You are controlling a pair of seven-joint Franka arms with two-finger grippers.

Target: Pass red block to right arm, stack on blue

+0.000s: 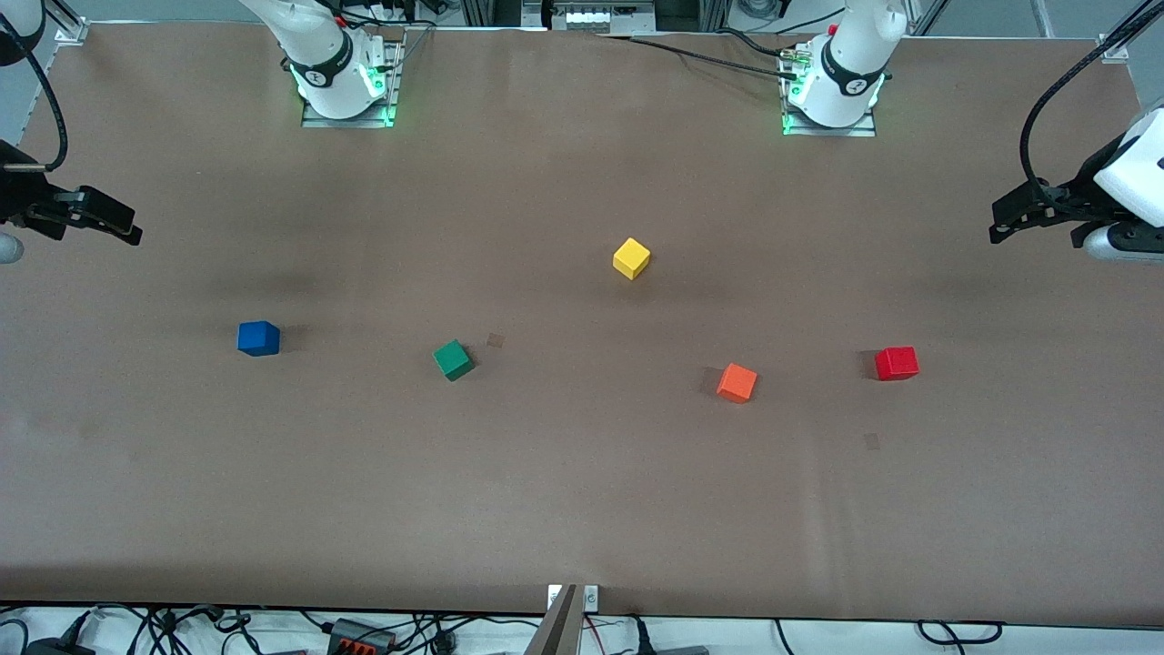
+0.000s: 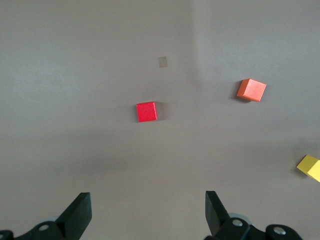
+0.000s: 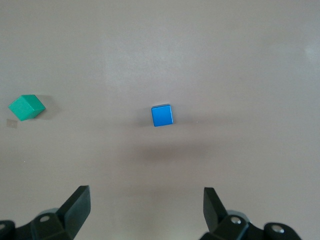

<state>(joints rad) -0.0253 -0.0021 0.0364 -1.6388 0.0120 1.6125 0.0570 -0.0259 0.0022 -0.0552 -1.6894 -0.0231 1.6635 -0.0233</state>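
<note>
The red block (image 1: 897,363) lies on the brown table toward the left arm's end; it also shows in the left wrist view (image 2: 146,111). The blue cube (image 1: 258,338) lies toward the right arm's end and shows in the right wrist view (image 3: 162,115). My left gripper (image 1: 998,225) hangs high over the table's edge at the left arm's end, open and empty (image 2: 148,212). My right gripper (image 1: 130,229) hangs high over the edge at the right arm's end, open and empty (image 3: 146,210). Neither gripper touches a block.
An orange-red cube (image 1: 737,382) lies beside the red block, toward the table's middle. A green cube (image 1: 453,359) lies between it and the blue cube. A yellow cube (image 1: 631,258) lies farther from the front camera, near the middle.
</note>
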